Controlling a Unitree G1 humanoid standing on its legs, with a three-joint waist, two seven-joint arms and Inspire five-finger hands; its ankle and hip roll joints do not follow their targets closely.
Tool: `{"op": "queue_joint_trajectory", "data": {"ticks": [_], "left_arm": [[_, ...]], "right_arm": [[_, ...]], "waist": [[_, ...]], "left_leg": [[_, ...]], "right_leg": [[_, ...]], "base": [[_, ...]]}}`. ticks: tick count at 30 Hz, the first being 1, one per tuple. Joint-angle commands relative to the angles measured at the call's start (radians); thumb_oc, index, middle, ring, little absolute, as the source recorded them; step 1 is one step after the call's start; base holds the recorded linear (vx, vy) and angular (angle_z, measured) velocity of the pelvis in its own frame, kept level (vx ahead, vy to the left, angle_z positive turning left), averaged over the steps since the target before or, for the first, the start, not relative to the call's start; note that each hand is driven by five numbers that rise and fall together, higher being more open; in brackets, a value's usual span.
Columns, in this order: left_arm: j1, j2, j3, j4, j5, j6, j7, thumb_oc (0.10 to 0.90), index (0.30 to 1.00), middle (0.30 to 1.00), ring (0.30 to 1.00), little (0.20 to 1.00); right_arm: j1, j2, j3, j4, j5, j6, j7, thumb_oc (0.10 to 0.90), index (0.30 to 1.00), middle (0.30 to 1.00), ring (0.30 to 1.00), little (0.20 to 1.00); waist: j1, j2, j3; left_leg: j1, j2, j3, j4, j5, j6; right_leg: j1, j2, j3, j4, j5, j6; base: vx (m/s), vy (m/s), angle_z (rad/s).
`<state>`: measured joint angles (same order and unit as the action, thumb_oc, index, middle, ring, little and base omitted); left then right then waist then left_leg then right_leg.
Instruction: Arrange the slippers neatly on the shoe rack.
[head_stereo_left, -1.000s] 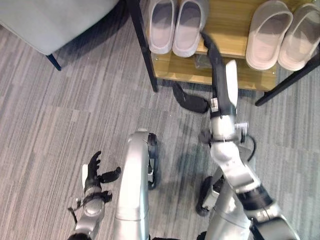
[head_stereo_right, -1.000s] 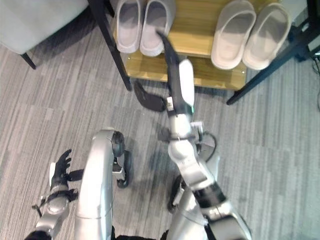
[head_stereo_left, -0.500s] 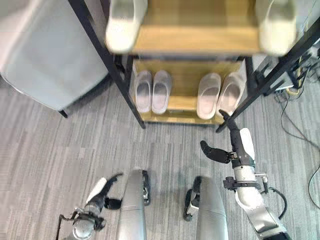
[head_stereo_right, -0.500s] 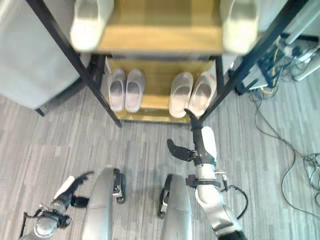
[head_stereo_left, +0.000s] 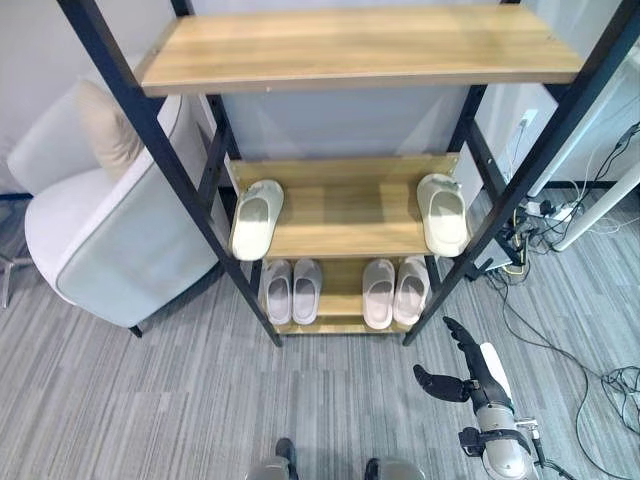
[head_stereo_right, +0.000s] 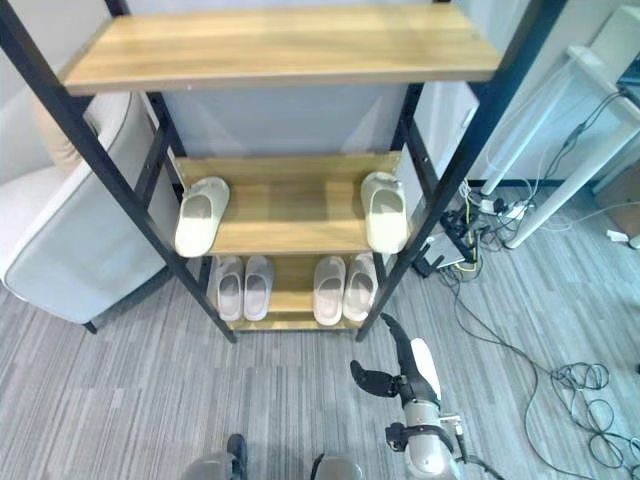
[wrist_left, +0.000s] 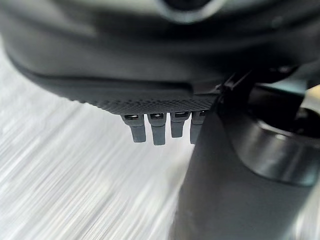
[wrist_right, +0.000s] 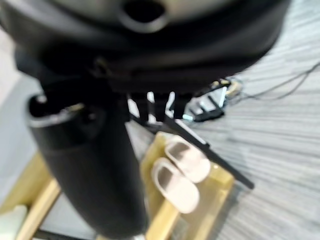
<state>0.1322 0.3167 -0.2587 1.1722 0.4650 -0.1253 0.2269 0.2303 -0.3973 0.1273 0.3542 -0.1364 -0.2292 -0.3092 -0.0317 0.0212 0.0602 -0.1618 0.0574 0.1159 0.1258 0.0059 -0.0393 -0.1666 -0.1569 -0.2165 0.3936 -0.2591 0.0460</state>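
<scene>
Two pairs of slippers (head_stereo_left: 340, 290) sit side by side on the shoe rack's (head_stereo_left: 350, 210) bottom shelf, and single slippers lie at each end of the middle shelf. The right hand (head_stereo_left: 470, 372) hangs over the floor with fingers straight, thumb spread, holding nothing. The left hand's (wrist_left: 160, 127) fingers look straight, touching nothing.

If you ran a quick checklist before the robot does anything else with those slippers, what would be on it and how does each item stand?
1. Bottom shelf pairs side by side: left pair and right pair, ok.
2. Middle shelf slippers paired: not ok; left slipper and right slipper lie at opposite ends.
3. Right hand free: ok, fingers open, holding nothing.
4. Left hand free: ok, fingers straight over the floor.
5. Top shelf bare: ok.
</scene>
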Motion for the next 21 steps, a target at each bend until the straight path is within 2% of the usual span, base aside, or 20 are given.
{"op": "queue_joint_trajectory", "data": {"ticks": [1,2,4,8,10,15,21], "left_arm": [[-0.077,0.030,0.042,-0.081,-0.105,-0.048,0.106,0.800,0.900,0.900,0.900,0.900],[-0.092,0.026,0.036,-0.147,-0.134,-0.070,0.122,0.800,0.900,0.900,0.900,0.900],[-0.102,0.019,0.031,-0.191,-0.150,-0.082,0.132,0.800,0.900,0.900,0.900,0.900],[-0.130,-0.005,-0.010,-0.354,-0.207,-0.117,0.123,0.800,0.900,0.900,0.900,0.900],[-0.139,0.005,-0.043,-0.450,-0.211,-0.148,0.109,0.800,0.900,0.900,0.900,0.900],[-0.068,0.042,-0.052,-0.783,-0.290,-0.212,0.047,0.800,0.900,0.900,0.900,0.900],[-0.074,0.074,-0.097,-0.988,-0.344,-0.233,-0.014,0.800,0.900,0.900,0.900,0.900]], "right_arm": [[-0.052,0.010,0.000,-0.017,0.052,-0.067,-0.012,0.800,0.900,0.900,0.900,0.900],[-0.052,0.018,0.017,0.038,0.053,-0.061,-0.002,0.800,0.900,0.900,0.900,0.900],[-0.046,0.023,0.030,0.067,0.050,-0.060,0.005,0.800,0.900,0.900,0.900,0.900],[-0.050,0.046,0.079,0.237,0.035,-0.047,0.012,0.800,0.900,0.900,0.900,0.900],[-0.060,0.055,0.089,0.291,0.038,-0.038,0.009,0.800,0.900,0.900,0.900,0.900],[-0.042,0.074,0.085,0.367,0.028,-0.032,-0.012,0.800,0.900,0.900,0.900,0.900],[-0.033,0.097,0.087,0.401,0.060,-0.022,-0.012,0.800,0.900,0.900,0.900,0.900]], "waist": [[0.014,0.008,-0.030],[0.020,0.004,-0.051],[0.022,0.000,-0.059],[0.026,-0.015,-0.082],[0.021,-0.015,-0.081],[0.023,-0.020,-0.076],[0.015,-0.016,-0.060]], "left_leg": [[0.101,0.010,-0.027,-0.092,-0.018,-0.035],[0.141,0.003,-0.024,-0.157,0.000,-0.032],[0.170,0.000,-0.020,-0.197,0.015,-0.032],[0.191,-0.005,-0.028,-0.213,0.006,-0.031],[0.185,-0.004,-0.027,-0.213,0.008,-0.032],[0.195,-0.009,-0.025,-0.213,-0.006,-0.034],[0.228,0.001,-0.012,-0.213,-0.017,-0.037]], "right_leg": [[0.058,-0.006,-0.018,-0.266,0.226,0.102],[0.103,0.008,-0.020,-0.326,0.236,0.106],[0.131,0.014,-0.019,-0.360,0.247,0.107],[0.198,0.029,-0.024,-0.443,0.253,0.103],[0.207,0.031,-0.019,-0.459,0.257,0.103],[0.233,0.032,-0.019,-0.480,0.254,0.105],[0.259,0.037,-0.007,-0.481,0.237,0.104]], "base": [[0.06,0.002,-0.04],[0.05,-0.001,-0.05],[0.04,-0.011,-0.06],[-0.01,-0.033,-0.04],[-0.03,-0.027,0.08],[-0.01,-0.010,0.03],[0.00,-0.038,-0.03]]}}
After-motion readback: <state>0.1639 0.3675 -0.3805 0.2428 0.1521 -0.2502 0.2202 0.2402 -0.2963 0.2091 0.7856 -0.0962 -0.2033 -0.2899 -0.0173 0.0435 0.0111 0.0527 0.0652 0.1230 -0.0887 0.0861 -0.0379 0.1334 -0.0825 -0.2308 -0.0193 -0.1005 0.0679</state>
